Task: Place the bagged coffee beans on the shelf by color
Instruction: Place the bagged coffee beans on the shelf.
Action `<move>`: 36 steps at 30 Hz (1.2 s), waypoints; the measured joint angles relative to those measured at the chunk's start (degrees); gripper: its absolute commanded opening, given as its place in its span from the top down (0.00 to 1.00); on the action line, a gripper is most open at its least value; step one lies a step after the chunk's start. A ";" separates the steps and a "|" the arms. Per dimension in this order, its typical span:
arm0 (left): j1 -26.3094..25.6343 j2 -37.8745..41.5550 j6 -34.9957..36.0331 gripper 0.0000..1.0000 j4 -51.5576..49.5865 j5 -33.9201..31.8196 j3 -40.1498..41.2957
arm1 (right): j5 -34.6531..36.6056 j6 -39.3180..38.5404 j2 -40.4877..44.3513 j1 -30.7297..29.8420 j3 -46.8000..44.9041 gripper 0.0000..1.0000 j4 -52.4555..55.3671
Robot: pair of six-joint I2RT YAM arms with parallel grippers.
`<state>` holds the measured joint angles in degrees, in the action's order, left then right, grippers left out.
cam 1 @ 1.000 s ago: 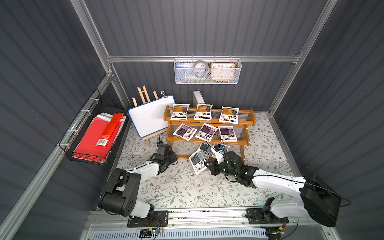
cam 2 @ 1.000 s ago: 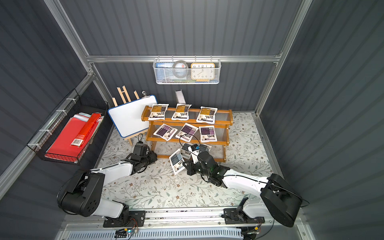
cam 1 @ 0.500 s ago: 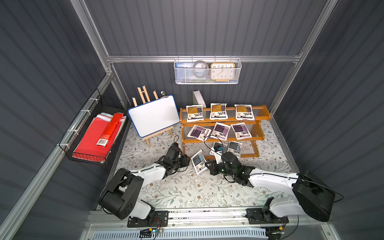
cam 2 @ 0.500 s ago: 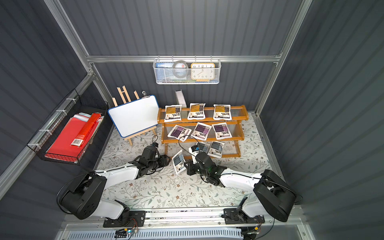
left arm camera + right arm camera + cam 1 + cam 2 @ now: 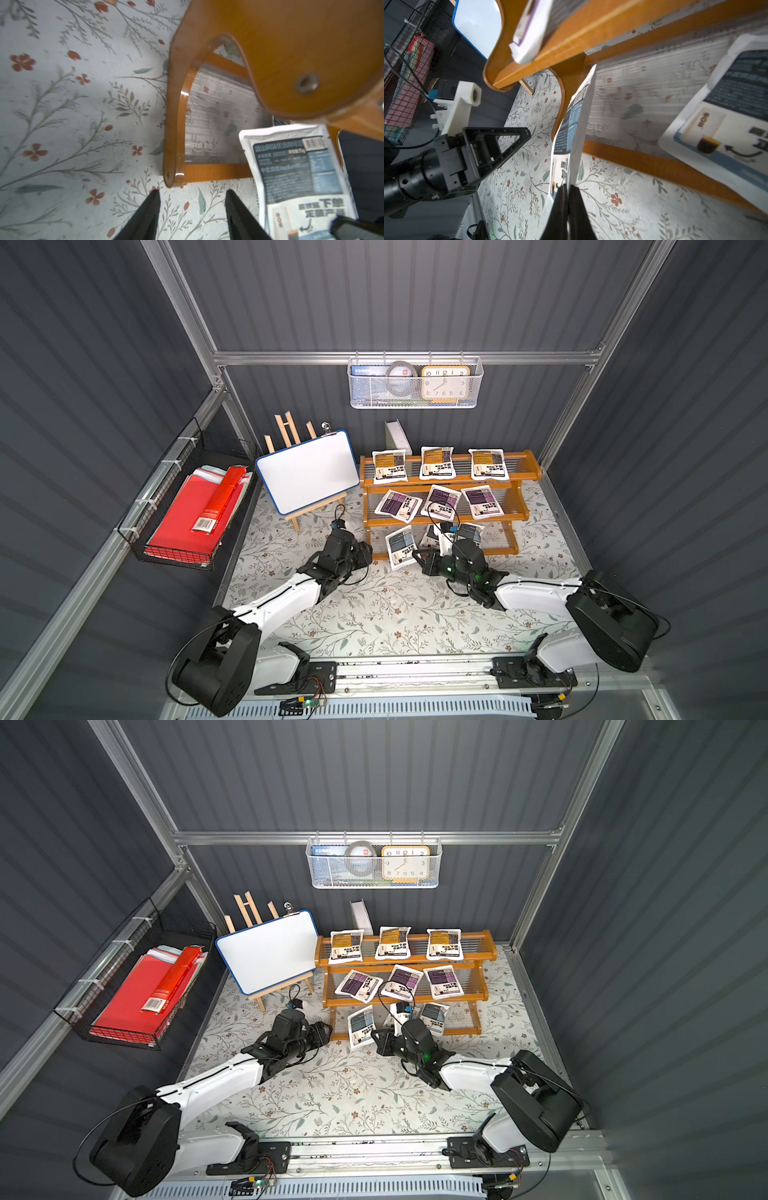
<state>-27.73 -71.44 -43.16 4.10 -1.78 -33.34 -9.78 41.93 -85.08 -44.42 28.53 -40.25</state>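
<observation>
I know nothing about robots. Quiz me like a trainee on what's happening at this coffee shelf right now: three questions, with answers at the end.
1. Multiple choice: what colour are the labels on the three flat white square pouches lying on the top tier of the stepped orange-brown wooden shelf? A purple, B yellow-orange, C grey-blue.
2. True or false: the left end effector is gripping a pouch.
3. Fill in: the right end effector is shut on a white pouch whose label is ____.

Key: 1 B. 2 False: its jaws stand open and empty near the shelf's foot. 3 grey-blue.
</observation>
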 measured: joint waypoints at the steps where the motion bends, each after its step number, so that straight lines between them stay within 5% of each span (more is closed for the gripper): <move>1: 0.00 0.94 -1.05 0.45 -0.46 -1.42 -0.04 | -0.50 0.96 -0.83 0.24 -0.63 1.00 -1.77; 15: 0.00 4.35 -6.27 0.45 -4.35 -9.03 -0.22 | -3.89 15.19 -13.53 3.96 -5.73 1.00 -26.93; 28: 0.00 6.38 -7.37 0.44 -4.74 -9.49 -0.13 | -6.03 21.70 -20.83 4.37 -2.10 1.00 -33.70; 36: 0.00 6.47 -7.98 0.37 -5.20 -9.44 -0.07 | -5.55 26.36 -26.03 4.59 1.11 0.28 -34.93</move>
<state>-27.73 -64.97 -51.13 -1.10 -11.22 -33.41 -15.33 68.29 -111.11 -39.83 29.65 -75.18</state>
